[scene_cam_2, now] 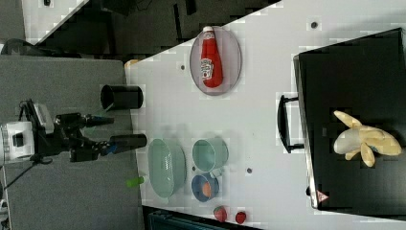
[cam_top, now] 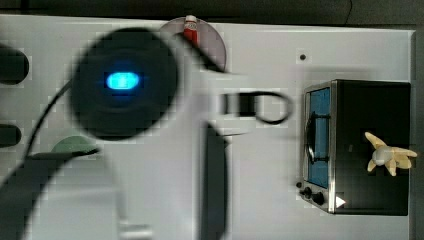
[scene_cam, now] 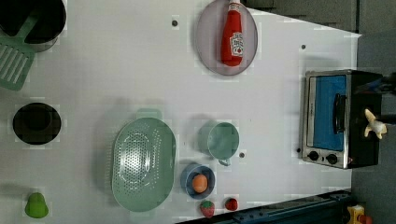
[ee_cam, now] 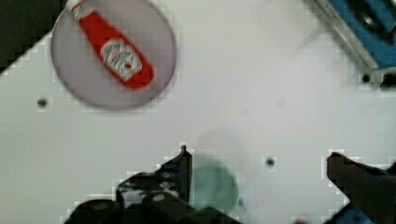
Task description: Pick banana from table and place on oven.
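The pale yellow banana (scene_cam_2: 364, 141) lies on the black top of the oven (scene_cam_2: 354, 72), peel strips splayed, near the edge away from the door. It is also seen as a banana (cam_top: 390, 155) in the top view and a banana (scene_cam: 375, 125) in the left view. The oven (scene_cam: 336, 119) stands on the white table (scene_cam: 116, 70) with its blue glass door shut. In the wrist view my gripper (ee_cam: 259, 161) is open with nothing between its fingers (ee_cam: 183, 161), high above the table and well away from the banana. My blurred arm (cam_top: 150, 100) covers the top view's left.
A ketchup bottle (scene_cam: 233, 35) lies on a grey plate (scene_cam: 208, 51). A green cup (scene_cam: 223, 141), a green colander (scene_cam: 142, 163), a blue bowl (scene_cam: 187, 179) with an orange fruit, two strawberries (scene_cam: 208, 208), a black pot (scene_cam: 32, 21) with a green spatula and a black cup (scene_cam: 36, 123) stand on the table.
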Tool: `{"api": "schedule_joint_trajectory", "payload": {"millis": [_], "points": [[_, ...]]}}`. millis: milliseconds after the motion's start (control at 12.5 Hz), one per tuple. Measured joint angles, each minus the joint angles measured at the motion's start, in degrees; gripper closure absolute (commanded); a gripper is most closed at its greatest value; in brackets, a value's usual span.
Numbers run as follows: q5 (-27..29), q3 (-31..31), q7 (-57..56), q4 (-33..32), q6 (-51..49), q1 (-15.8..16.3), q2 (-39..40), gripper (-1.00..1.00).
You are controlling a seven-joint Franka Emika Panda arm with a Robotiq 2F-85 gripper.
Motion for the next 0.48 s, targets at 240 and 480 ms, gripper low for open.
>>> {"api": "schedule_joint_trajectory", "payload": {"millis": [240, 480], "points": [[1.7, 1.0, 3.0, -0.2, -1.3, 1.0, 0.6, -1.00], [1.3, -3.1, 4.2, -0.2, -1.4, -0.6, -0.1, -1.00]]}}
